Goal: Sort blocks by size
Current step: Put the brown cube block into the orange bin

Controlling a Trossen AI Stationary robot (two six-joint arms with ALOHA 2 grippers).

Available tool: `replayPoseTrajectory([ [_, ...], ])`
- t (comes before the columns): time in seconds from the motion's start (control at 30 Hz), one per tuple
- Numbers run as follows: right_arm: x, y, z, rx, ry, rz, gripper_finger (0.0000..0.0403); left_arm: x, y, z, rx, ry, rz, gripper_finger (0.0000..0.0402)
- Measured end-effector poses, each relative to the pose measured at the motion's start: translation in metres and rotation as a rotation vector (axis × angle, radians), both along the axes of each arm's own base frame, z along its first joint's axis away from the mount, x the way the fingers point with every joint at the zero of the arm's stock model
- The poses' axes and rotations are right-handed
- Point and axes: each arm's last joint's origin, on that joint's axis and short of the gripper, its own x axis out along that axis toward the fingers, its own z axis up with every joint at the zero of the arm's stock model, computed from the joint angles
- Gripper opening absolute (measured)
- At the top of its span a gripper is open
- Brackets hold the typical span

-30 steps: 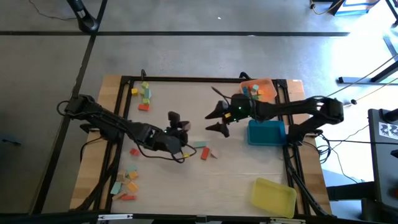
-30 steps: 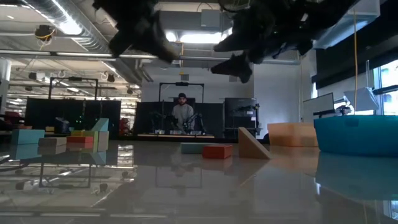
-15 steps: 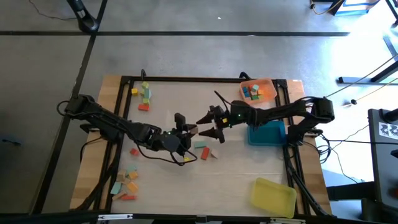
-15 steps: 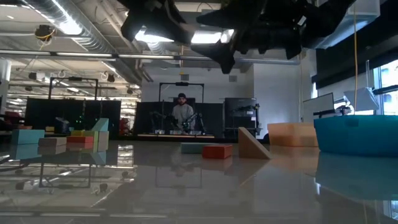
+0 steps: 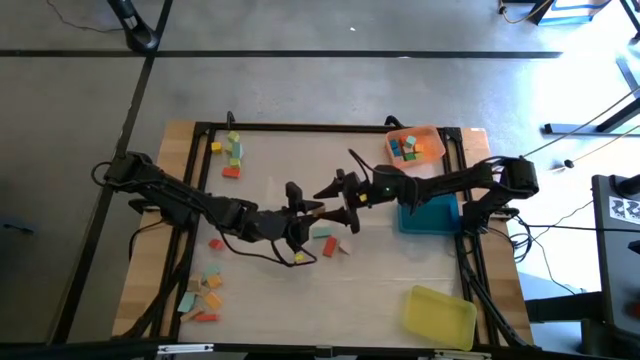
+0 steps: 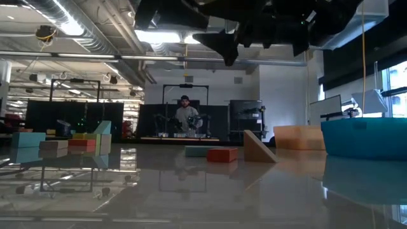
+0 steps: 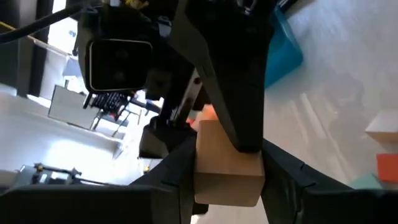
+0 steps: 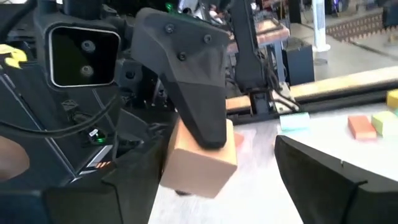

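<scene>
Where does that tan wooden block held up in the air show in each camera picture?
High view: hidden between the two grippers at table centre.
Low view: not visible; only dark arms overhead.
Left wrist view: tan block clamped in the left gripper, low centre.
Right wrist view: tan block, centre, between the right gripper's fingers, which stand open.
Shared landmark: the blue tray.

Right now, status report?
Left claw shut on tan block, mid-air. Right claw open, flanking it. Handover not yet done.

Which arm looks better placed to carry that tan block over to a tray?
Probably the right. The left hand holds the tan block; the open right hand brackets it, nearer the trays.
</scene>
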Motion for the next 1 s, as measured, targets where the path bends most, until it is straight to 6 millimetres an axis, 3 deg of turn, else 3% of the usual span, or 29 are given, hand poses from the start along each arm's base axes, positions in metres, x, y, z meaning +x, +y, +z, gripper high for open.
replayPoseTrajectory([
  [0.17,0.001,0.006,0.005,-0.011,-0.047,0.018,0.0300,0.003,0.003,0.002,0.003,-0.004,-0.049,0.0122],
  [0.27,0.001,0.006,0.005,-0.011,-0.043,0.021,0.0279,0.004,0.005,0.003,0.002,-0.020,-0.045,0.0122],
  [0.57,0.001,0.007,0.005,0.008,-0.036,0.035,0.0139,0.003,0.005,0.002,-0.008,-0.011,-0.037,0.0131],
  [0.83,0.001,0.006,0.006,-0.022,-0.047,0.025,0.0131,0.003,0.004,0.002,-0.077,-0.049,-0.018,0.0185],
  [1.0,-0.006,0.006,0.016,-0.054,-0.053,0.017,0.0128,-0.008,-0.008,0.002,0.018,-0.037,0.123,0.0207],
])
